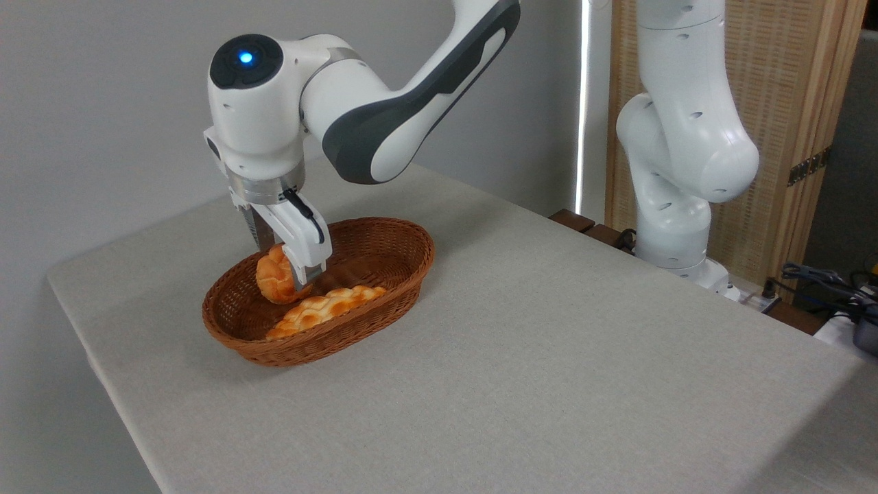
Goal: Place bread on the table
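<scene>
Wicker basket (pixel 384 271), golden bread (pixel 276 276) and the hand (pixel 288 267) straddling it.

The round bun sat in the left end of the basket, touching the far end of the braided loaf (pixel 322 310), and the fingers stood on either side of it; whether they had yet pinched it could not be told. To do this step well, the squeeze should be centred on the bun and gentle, since its lobed top would probably slip. The lift should be straight up, clear of the rim, before swinging toward the bare grey worktop (pixel 521 357) on the near right.
</scene>
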